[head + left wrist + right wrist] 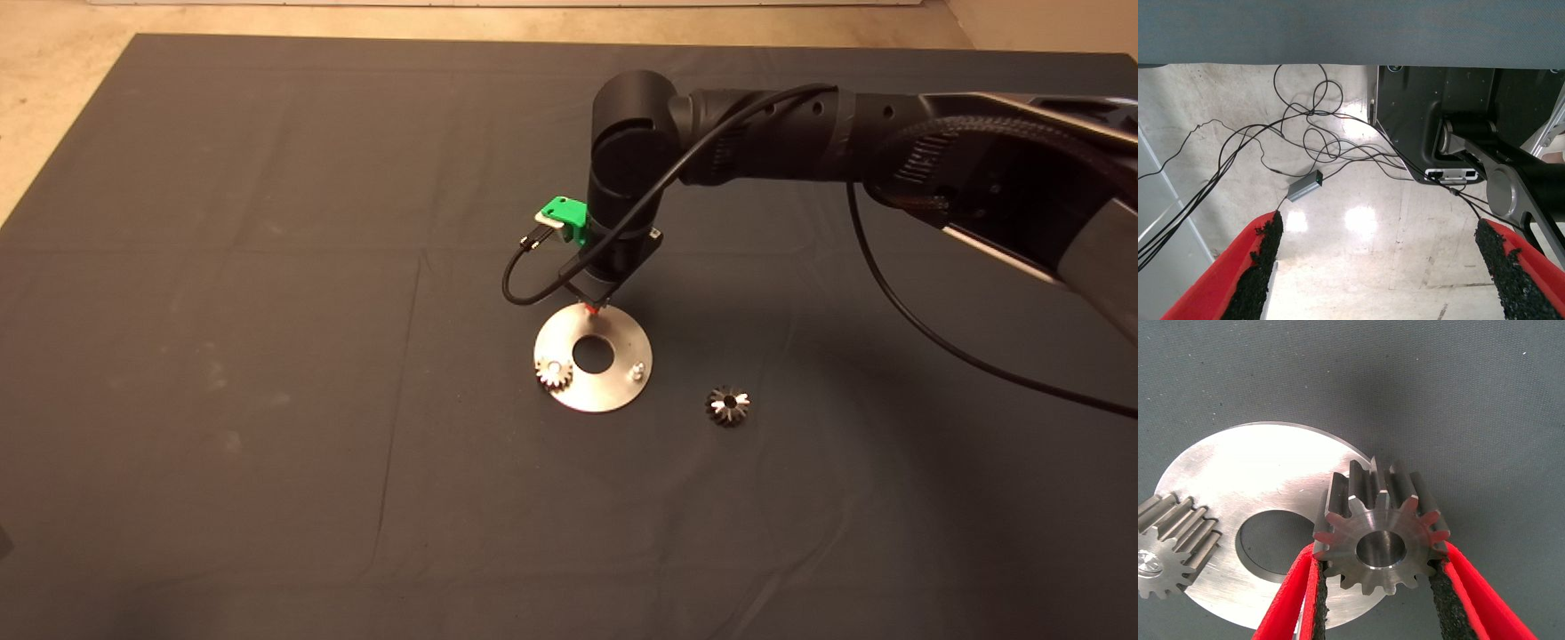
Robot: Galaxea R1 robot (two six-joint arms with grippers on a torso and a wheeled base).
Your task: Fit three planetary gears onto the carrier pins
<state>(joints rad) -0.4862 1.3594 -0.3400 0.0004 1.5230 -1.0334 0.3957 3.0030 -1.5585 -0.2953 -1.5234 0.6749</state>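
The round silver plate [613,387] lies mid-mat. One planetary gear [553,373] sits on its left carrier pin. A bare pin [637,371] stands at the plate's right rim. The third pin is hidden. My right gripper [591,308] hangs over the plate's far rim, shut on a second gear [1379,537], held just above the plate [1265,473]. The seated gear [1168,547] also shows in the right wrist view. A third gear [728,406] lies loose on the mat, right of the plate. My left gripper [1379,223] is parked off the mat, open and empty.
The right arm [800,133] reaches in from the right with a black cable [933,338] hanging over the mat. In the left wrist view, cables [1305,127] and a small grey box [1305,185] lie on the floor beside a dark machine base [1458,127].
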